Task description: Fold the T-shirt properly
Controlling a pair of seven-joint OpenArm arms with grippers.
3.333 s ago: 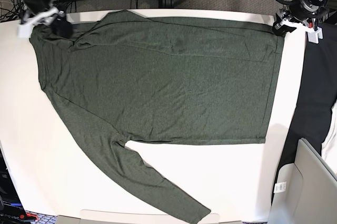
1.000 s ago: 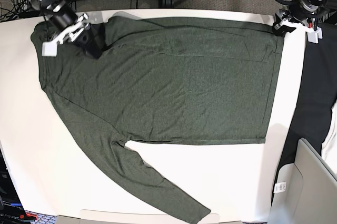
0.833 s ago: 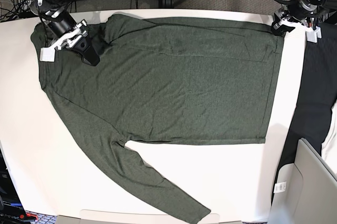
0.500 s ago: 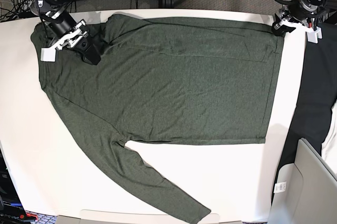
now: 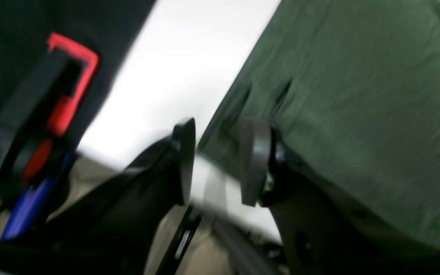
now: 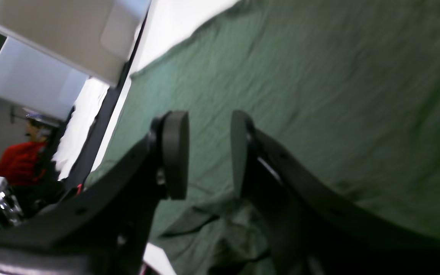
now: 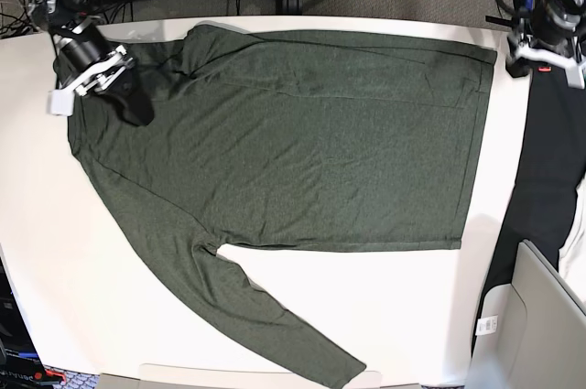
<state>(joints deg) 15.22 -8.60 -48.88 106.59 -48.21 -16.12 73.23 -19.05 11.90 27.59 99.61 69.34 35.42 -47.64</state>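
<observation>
The T-shirt (image 7: 293, 142) lay spread flat across most of the white table (image 7: 55, 252), its hem running along the right side of the table and its collar end toward the far-left corner. One long sleeve (image 7: 265, 325) extended diagonally toward the near edge, the cuff lying close to that edge.

The right gripper (image 7: 124, 96) stood over the shirt near the far-left corner. In the right wrist view its two black pads (image 6: 174, 152) were parted, with a clear gap between them and nothing caught in it — only green fabric (image 6: 319, 95) lay beneath, gathered into a few soft folds close under the jaws.

The left gripper (image 7: 540, 50) was at the far-right corner, beyond the shirt's hem corner and over a black cloth (image 7: 549, 160) that bordered the table's right edge. In the blurred left wrist view its pads (image 5: 256, 160) also stood apart and held nothing; the shirt's edge (image 5: 357, 95) and a strip of bare table (image 5: 166, 76) showed past them.

A pale grey bin (image 7: 531, 325) stood beyond the near-right corner of the table.
</observation>
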